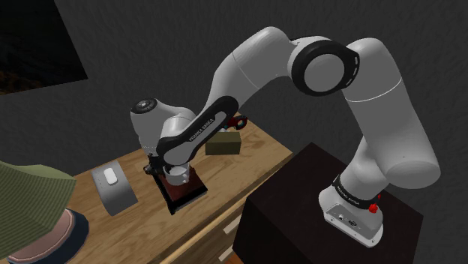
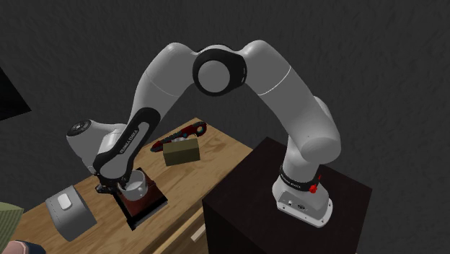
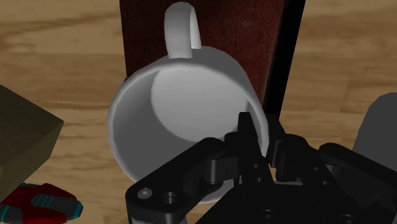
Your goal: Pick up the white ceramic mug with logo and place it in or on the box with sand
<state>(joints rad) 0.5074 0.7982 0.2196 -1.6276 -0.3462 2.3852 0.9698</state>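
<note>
A plain white mug (image 3: 184,108) stands upright, its mouth towards the hand camera and its handle pointing away from the fingers. My gripper (image 3: 261,137) is shut on the mug's rim, one finger (image 3: 245,137) inside the wall and one outside. The mug (image 1: 178,174) sits over a shallow box (image 1: 187,193) with a reddish-brown inside and a black frame, on the wooden table. I cannot tell whether the mug's base touches the box (image 2: 148,206). In the second exterior view the gripper (image 2: 126,184) is at the mug (image 2: 135,186).
An olive block (image 1: 224,142) and a red and black tool (image 1: 238,120) lie further back on the table (image 1: 259,161). A grey device with a white button (image 1: 114,184) lies beside the box. An olive hat (image 1: 30,202) is at the shoulder view's lower left.
</note>
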